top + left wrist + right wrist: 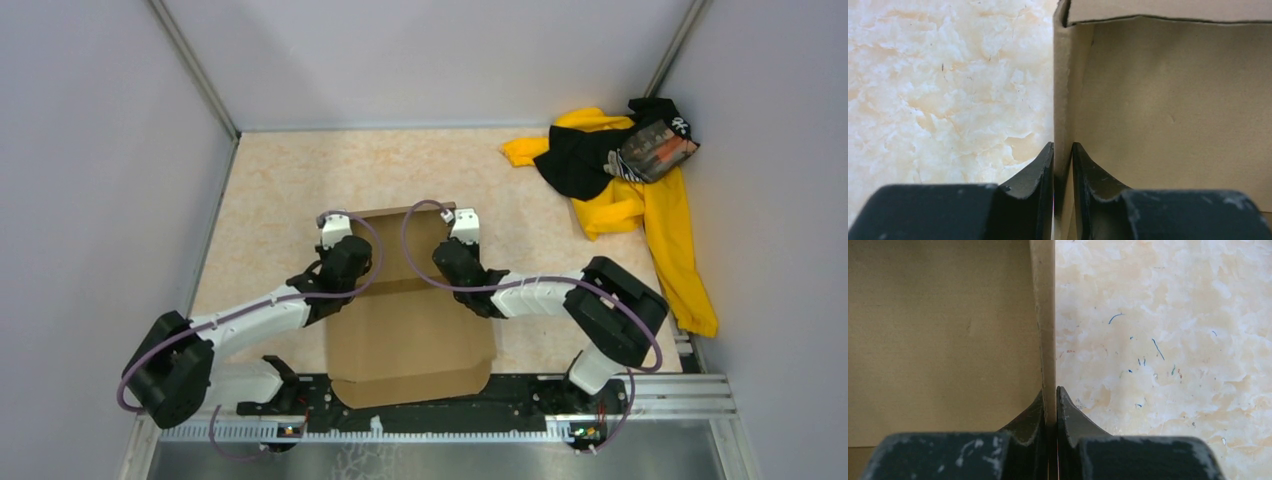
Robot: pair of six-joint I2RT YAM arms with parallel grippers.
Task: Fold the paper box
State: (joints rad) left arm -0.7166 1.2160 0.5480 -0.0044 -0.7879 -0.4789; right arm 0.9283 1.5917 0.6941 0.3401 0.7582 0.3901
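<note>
Plain brown cardboard paper box [410, 335] sits mid-table between the arms, with its near flap lying over the black base rail [520, 395]. Left gripper [1062, 150] is almost closed, pinching the box's left side wall edge-on. Right gripper [1049, 392] is clamped the same way on the right wall. Risks: both pinches look shallow on thin card, so a wall can slip out. Uneven arm motion would likely skew the box or tear a crease. The near flap may snag the rail.
</note>
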